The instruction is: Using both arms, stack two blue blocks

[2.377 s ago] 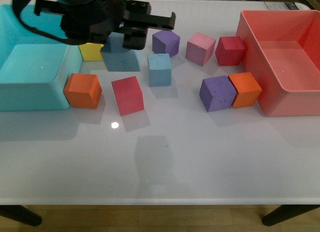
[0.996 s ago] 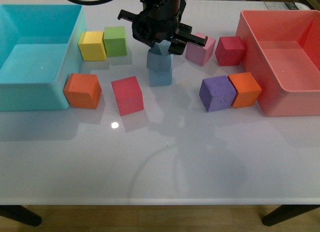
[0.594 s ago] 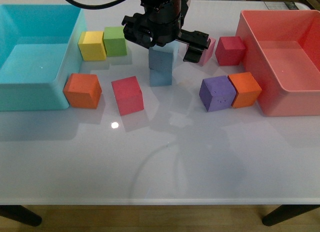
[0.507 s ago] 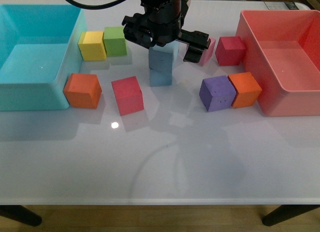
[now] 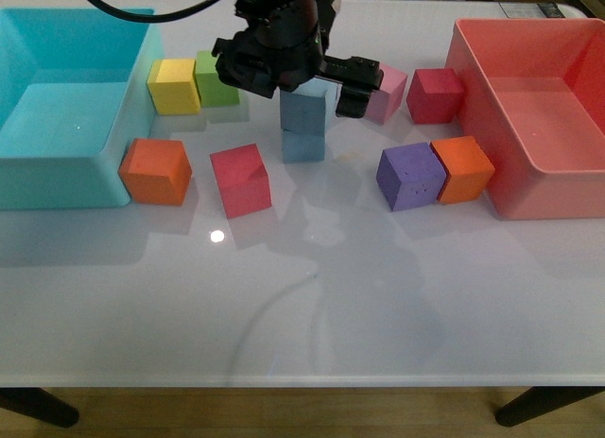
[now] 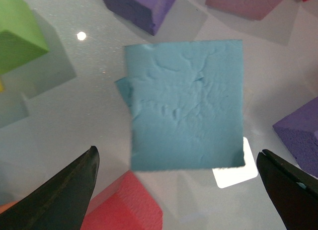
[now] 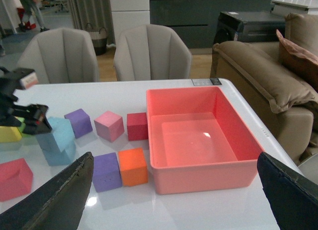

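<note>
Where blue blocks (image 5: 304, 110) stand stacked, red cube (image 5: 242, 180) lies at 8 o'clock, purple cube (image 5: 410, 176) at 4. Left gripper (image 5: 295, 78), jaws apart, has drifted toward 9 o'clock; right gripper (image 7: 175, 158) also spread.

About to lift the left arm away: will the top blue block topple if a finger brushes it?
The top blue block looks like dented, light foam, so a brush could shift it. It sits askew on the lower blue block, so tipping seems possible.
</note>
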`<act>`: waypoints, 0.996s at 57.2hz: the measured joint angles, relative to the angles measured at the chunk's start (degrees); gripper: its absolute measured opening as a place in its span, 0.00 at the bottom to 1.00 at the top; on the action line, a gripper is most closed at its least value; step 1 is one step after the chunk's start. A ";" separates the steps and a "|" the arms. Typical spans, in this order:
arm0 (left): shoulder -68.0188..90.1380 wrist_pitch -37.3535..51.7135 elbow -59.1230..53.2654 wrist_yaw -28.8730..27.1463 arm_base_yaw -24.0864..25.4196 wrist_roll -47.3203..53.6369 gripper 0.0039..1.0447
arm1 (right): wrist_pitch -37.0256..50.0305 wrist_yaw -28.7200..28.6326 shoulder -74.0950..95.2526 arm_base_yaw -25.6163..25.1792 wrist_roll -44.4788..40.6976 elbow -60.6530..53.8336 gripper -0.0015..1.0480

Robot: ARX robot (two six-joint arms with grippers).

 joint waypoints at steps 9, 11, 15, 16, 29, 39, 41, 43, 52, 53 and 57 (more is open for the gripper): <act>-11.91 7.80 -13.35 0.98 2.82 -0.87 0.92 | 0.00 0.00 0.00 0.00 -0.02 0.00 0.91; -14.86 10.01 -16.98 1.31 3.39 -1.20 0.92 | 0.00 0.00 0.00 0.00 -0.02 0.00 0.91; -20.46 13.94 -23.98 2.25 4.26 -1.42 0.92 | 0.00 0.00 0.00 0.00 0.00 0.00 0.91; -22.18 15.02 -26.12 2.67 4.46 -1.64 0.92 | 0.00 0.00 0.00 0.00 0.00 0.00 0.91; -29.90 17.20 -35.06 3.48 4.81 -2.21 0.92 | 0.00 0.00 0.00 0.00 -0.02 0.00 0.91; -29.77 28.33 -39.12 -3.63 4.37 0.13 0.86 | 0.00 0.00 0.00 0.00 0.00 0.00 0.91; -29.79 37.62 -42.66 -8.66 4.31 1.53 0.81 | 0.00 -0.09 0.00 0.00 -0.02 0.00 0.91; -29.99 46.84 -46.86 -12.17 4.55 3.06 0.76 | 0.00 -0.02 0.00 0.00 -0.02 0.00 0.91; -37.35 79.69 -65.88 -13.27 8.79 5.75 0.45 | 0.00 0.02 0.00 0.00 0.00 0.00 0.91; -37.94 80.63 -66.53 -13.00 9.01 5.81 0.43 | 0.00 0.00 0.00 0.00 0.00 0.00 0.91; -41.20 84.35 -71.12 -11.69 10.64 5.99 0.31 | 0.00 -0.02 0.00 0.00 -0.02 0.00 0.91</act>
